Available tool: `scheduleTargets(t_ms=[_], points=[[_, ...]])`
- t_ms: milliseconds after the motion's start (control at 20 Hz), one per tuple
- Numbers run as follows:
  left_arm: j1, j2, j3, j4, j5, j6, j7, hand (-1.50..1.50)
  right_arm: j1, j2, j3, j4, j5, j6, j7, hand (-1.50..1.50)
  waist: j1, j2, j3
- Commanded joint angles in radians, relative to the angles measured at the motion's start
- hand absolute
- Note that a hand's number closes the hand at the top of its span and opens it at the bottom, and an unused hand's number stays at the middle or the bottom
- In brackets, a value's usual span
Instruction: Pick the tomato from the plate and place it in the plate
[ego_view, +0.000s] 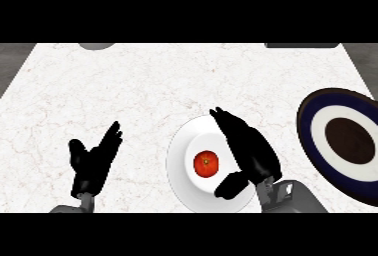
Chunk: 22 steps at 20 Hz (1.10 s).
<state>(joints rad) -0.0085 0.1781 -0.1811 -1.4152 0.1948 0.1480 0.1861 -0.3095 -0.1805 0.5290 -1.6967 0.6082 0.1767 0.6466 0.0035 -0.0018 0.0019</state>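
Fingers of the right hand are stretching out straight just right of the tomato, not closing on it, while the thumb is angling in below it. That tomato is sitting in the middle of the white plate. Farther right, a blue-ringed plate is lying on the counter. At the lower left, the left hand is resting open, fingers up.
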Motion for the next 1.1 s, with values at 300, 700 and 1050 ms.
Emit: scheduleTargets(t_ms=[300,700,1050], points=[[0.056,-0.001,0.047,-0.096,-0.014,-0.056,0.065,0.00,0.079,0.117,0.006,0.032,0.112,0.033,-0.047,-1.50,-0.001,0.001,-0.002],[-0.015,-0.056,0.054,0.021,-0.060,-0.043,0.026,0.00,0.052,0.178,0.066,0.115,0.259,0.000,0.048,-1.50,-0.002,0.001,-0.002],[0.019,-0.095,0.044,-0.005,-0.093,-0.028,0.022,0.00,0.077,0.143,0.000,0.157,0.247,0.040,-0.059,-1.50,-0.004,0.001,-0.002]])
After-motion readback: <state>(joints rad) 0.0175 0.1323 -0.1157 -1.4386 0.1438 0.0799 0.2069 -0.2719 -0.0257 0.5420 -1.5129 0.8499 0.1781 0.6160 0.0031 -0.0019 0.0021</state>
